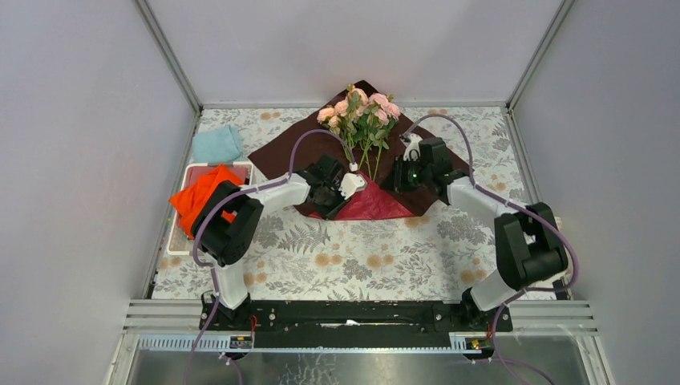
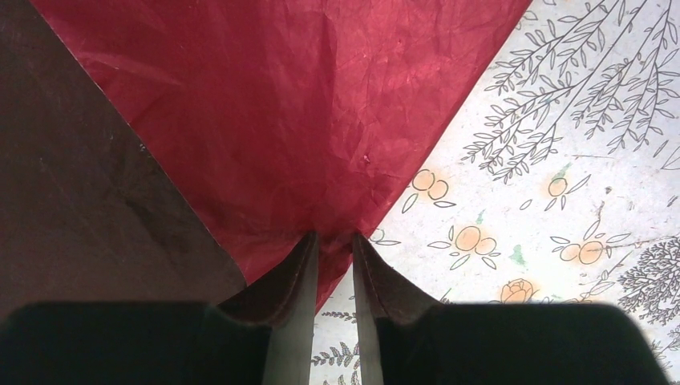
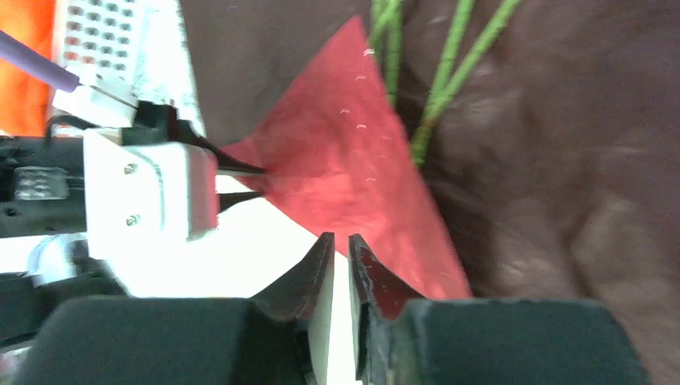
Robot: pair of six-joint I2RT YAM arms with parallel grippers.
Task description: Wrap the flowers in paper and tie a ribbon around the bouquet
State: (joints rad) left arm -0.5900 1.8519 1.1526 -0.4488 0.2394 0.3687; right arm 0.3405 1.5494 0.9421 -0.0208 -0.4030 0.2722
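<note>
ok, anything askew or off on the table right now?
Nothing damaged or spilled. The paper has its near corner folded up over the flowers' stem ends, brighter red underside showing; that fits the wrapping. The orange cloth lies crumpled, spilling over the white tray's edge.

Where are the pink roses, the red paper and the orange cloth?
pink roses (image 1: 358, 108): top view, on the blooms.
red paper (image 2: 305, 112): left wrist view, on the folded-up flap.
orange cloth (image 1: 200, 196): top view, on its middle.

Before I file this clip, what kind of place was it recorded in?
Most likely an enclosed robot test cell, not a florist's: plain grey walls box in a small table with a floral cloth, and two arms are bolted to a metal rail at its near edge.
</note>
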